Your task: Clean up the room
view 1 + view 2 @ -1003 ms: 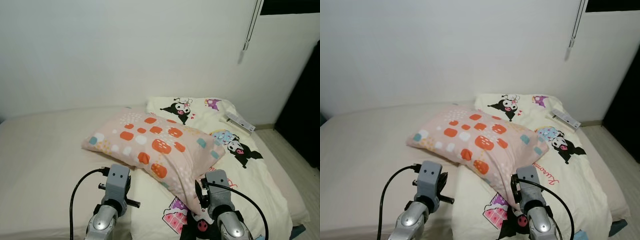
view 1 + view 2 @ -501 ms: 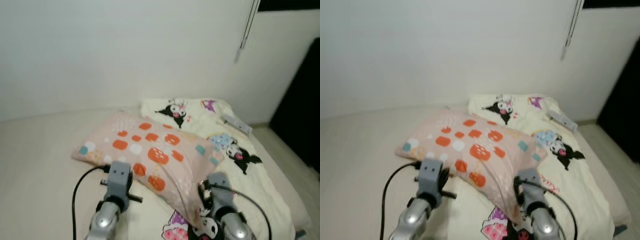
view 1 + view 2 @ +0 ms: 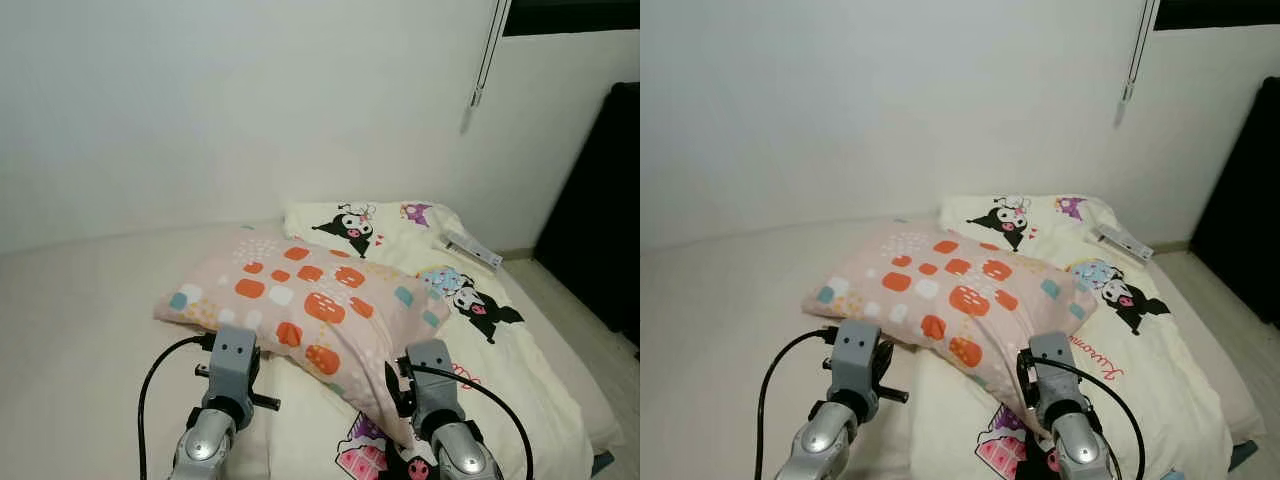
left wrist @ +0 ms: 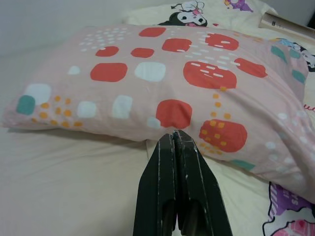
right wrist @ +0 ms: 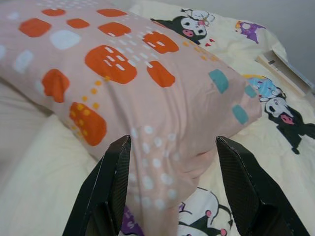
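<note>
Here the pillow (image 3: pixel 300 305) lies slantwise across the bed (image 3: pixel 80 300), its long axis running from the far left toward the robot's near right, with its right end resting on the cartoon-print blanket (image 3: pixel 500 350). It sits straight ahead of both arms. The right gripper (image 5: pixel 174 196) has its jaws spread wide, pointing at the pillow's near right corner, which bulges between the fingertips without clearly touching them. The left gripper (image 4: pixel 177 147) has its jaws pressed together on nothing, its tip just short of the pillow's near long edge. The right arm looks better placed to pinch the corner. To the left of the pillow the bare mattress offers open room to shift it. On the right the blanket runs to the bed's edge, and a small flat box (image 3: pixel 473 250) lies near the head, well apart from the pillow.
</note>
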